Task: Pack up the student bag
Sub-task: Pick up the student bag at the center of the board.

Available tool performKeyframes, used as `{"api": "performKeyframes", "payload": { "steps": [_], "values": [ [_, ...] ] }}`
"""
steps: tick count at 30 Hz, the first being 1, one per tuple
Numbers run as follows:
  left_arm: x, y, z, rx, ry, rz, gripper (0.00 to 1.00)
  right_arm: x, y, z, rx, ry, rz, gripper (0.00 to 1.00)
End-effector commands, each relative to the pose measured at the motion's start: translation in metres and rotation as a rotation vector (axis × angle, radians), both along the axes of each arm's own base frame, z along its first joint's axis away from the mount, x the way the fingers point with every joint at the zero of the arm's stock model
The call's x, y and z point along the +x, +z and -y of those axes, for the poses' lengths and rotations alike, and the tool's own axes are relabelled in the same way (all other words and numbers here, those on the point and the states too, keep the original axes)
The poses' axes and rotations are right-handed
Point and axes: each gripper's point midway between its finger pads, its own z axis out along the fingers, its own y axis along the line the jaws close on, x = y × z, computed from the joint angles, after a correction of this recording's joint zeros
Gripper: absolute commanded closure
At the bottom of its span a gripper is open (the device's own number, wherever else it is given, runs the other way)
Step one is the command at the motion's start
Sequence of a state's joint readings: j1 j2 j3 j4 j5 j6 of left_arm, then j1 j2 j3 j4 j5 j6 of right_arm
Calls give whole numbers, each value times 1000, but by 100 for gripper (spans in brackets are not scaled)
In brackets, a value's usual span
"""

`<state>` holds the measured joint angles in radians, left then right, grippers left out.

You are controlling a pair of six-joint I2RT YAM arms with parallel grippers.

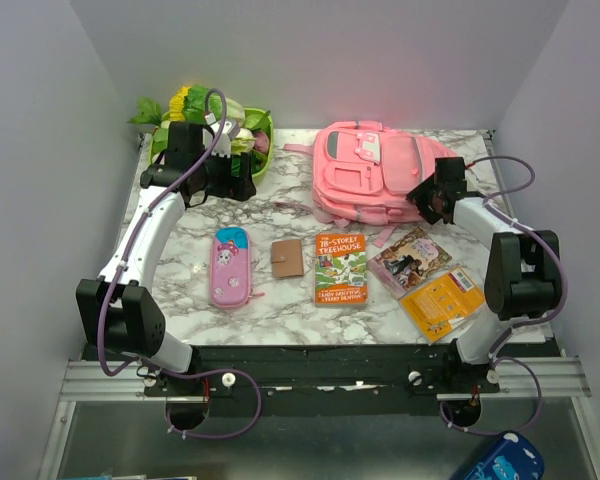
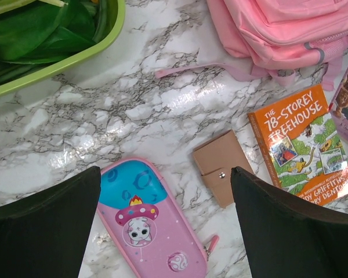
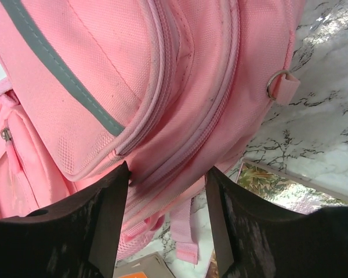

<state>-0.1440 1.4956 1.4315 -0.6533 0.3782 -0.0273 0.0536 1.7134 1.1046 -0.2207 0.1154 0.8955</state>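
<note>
We're looking at the marble table (image 1: 280, 215), and the student bag (image 1: 365, 172) lies flat at the far side, right of centre, with its front pockets and the grey-and-white patch facing up. A pink strap trails off its near edge.

On to the right gripper (image 1: 432, 200), which is down at the bag's right-hand side. From the wrist we see its fingers (image 3: 104, 220) standing apart, one on each side of a bulging fold of pink fabric by the zip seams. The cloth fills the gap between them, but we cannot tell whether they are actually pinching it or only straddling it.

The left gripper (image 1: 238, 185) hangs above the table near the green tub (image 1: 260, 150) of leaves at the far left corner. Its jaws are spread wide, with nothing between them. Below it, from the wrist, we see the pink-and-blue pencil case (image 2: 151, 226) and, just beside that, the small tan wallet (image 2: 220, 168).

Along the near half, left to right, we have the pencil case, the wallet and the orange Treehouse book (image 1: 341, 269). Then comes a second book (image 1: 411, 258), just in front of the bag, and a yellow book (image 1: 443, 298), nearest the right arm.
</note>
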Motion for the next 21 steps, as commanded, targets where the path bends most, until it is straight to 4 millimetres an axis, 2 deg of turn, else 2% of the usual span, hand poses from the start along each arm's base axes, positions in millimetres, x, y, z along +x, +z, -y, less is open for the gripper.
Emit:
{"api": "performKeyframes", "payload": {
  "steps": [1, 3, 6, 7, 9, 10, 11, 16, 20, 21],
  "values": [
    [0, 0, -4, 13, 19, 11, 1, 14, -3, -3, 34, -11, 18, 40],
    [-1, 1, -5, 15, 23, 16, 1, 17, -5, -5, 44, -13, 20, 45],
    [-2, 2, -5, 14, 25, 20, 1, 25, -1, -13, 71, 8, 39, 60],
    [-2, 2, -5, 15, 24, 23, 1, 28, 3, -17, 82, 25, 56, 73],
    [-3, 3, -5, 13, 24, 23, 1, 35, 15, -26, 90, 55, 88, 86],
    [-4, 3, -5, 10, 22, 22, 1, 38, 26, -32, 99, 69, 114, 96],
    [-5, 3, -4, 9, 21, 22, 1, 40, 34, -40, 105, 83, 131, 99],
    [-7, -8, -2, -8, 26, -3, 1, 49, 94, -75, 200, 130, 249, 99],
    [-8, -21, 1, -20, 23, -25, 1, 43, 150, -109, 233, 194, 356, 99],
    [-7, -24, 2, -17, 22, -28, 1, 40, 158, -114, 232, 204, 372, 99]
  ]
}}
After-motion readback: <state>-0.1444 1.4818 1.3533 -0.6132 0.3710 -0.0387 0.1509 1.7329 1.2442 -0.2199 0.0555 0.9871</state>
